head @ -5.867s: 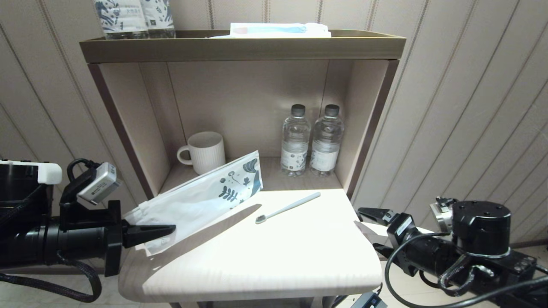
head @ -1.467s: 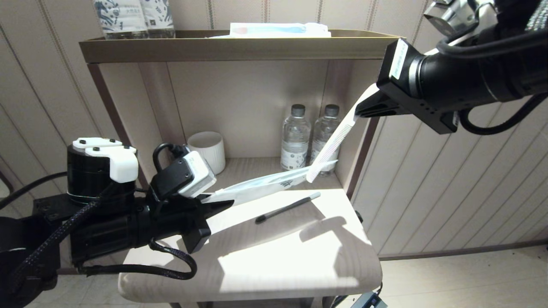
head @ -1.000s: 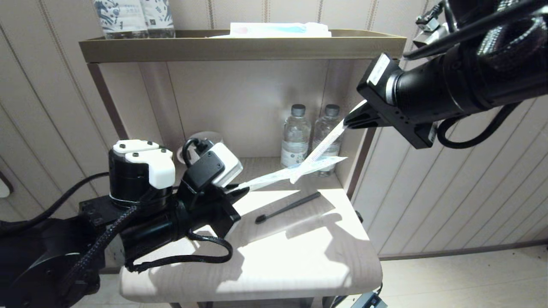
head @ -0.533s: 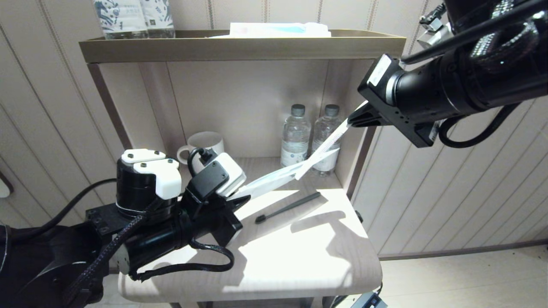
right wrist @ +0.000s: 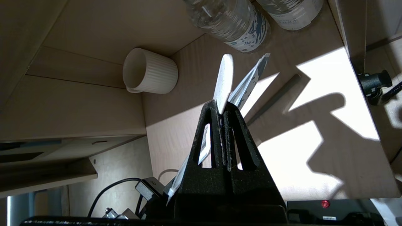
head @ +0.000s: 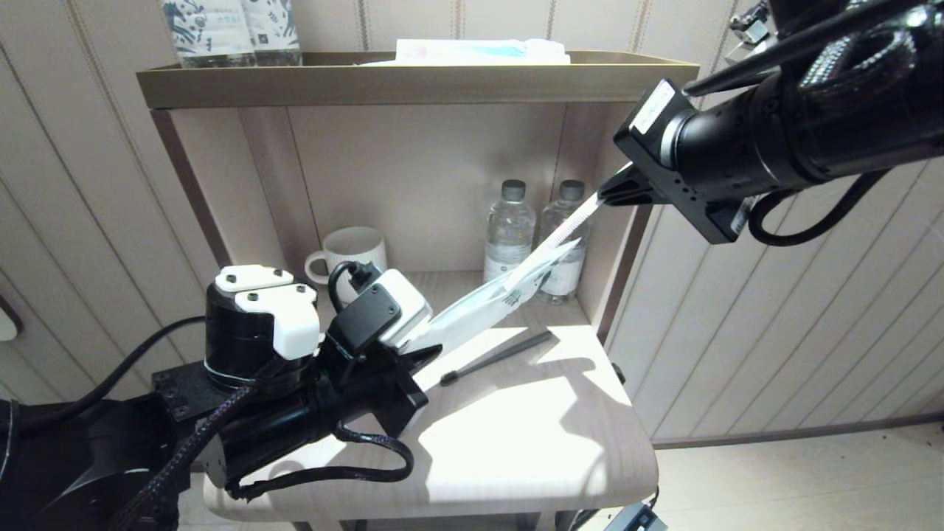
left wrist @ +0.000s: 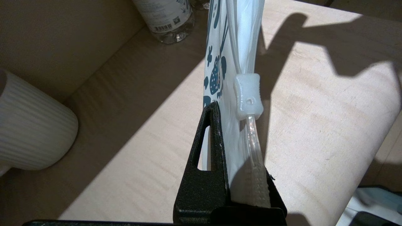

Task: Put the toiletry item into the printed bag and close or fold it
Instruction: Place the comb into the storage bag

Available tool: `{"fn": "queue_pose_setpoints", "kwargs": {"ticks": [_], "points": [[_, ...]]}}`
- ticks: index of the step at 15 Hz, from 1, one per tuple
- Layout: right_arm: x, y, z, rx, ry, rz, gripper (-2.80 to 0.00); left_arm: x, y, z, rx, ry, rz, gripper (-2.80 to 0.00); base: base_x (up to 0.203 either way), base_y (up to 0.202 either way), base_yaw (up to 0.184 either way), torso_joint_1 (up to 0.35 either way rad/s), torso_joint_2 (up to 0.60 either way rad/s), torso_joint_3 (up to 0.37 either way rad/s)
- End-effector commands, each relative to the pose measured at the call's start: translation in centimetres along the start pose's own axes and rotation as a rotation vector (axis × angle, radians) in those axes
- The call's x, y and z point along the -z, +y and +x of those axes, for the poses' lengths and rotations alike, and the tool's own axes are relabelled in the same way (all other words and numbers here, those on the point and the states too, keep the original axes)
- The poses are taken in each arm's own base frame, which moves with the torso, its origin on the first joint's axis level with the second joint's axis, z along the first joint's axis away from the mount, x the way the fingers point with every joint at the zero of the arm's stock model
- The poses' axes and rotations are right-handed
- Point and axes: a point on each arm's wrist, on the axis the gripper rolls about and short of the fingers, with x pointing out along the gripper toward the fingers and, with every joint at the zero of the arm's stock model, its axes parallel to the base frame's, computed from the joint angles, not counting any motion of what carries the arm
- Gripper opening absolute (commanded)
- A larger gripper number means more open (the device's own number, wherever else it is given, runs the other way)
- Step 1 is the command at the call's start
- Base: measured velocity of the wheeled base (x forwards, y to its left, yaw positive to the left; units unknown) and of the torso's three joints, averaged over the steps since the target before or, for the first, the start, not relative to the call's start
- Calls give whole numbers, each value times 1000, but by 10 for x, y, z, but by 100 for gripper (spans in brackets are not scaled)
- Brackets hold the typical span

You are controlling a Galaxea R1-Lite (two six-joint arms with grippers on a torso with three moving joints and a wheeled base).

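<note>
Above the small table (head: 516,457), I see the left gripper (head: 431,346) pinching the zipper end of the printed bag (head: 487,306) — the bag slants up in the air toward the bottles (head: 509,243). My right gripper (head: 608,195), high at the right side, has its fingers pressed together on a flat cream strip (head: 571,225), whose lower end is at the far end of the bag. On the table, in shadow below the bag, lies the toothbrush (head: 495,357) — no gripper touches it. A white mug (head: 352,251) stands in the shelf.
</note>
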Motion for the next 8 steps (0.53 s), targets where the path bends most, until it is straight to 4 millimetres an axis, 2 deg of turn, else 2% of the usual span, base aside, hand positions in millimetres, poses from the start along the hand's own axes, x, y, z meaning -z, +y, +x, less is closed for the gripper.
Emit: {"fn": "queue_pose_setpoints", "kwargs": {"ticks": [1, 3, 8], "points": [[4, -1, 11, 26, 14, 9, -280, -4, -3, 0, 9, -16, 1, -280, 0, 0, 0, 0, 0, 0], [11, 0, 20, 41, 33, 11, -280, -7, -7, 0, -1, -20, 5, -280, 0, 0, 0, 0, 0, 0], [17, 4, 19, 29, 47, 0, -280, -17, -17, 5, 0, -39, 9, -280, 0, 0, 0, 0, 0, 0]]}}
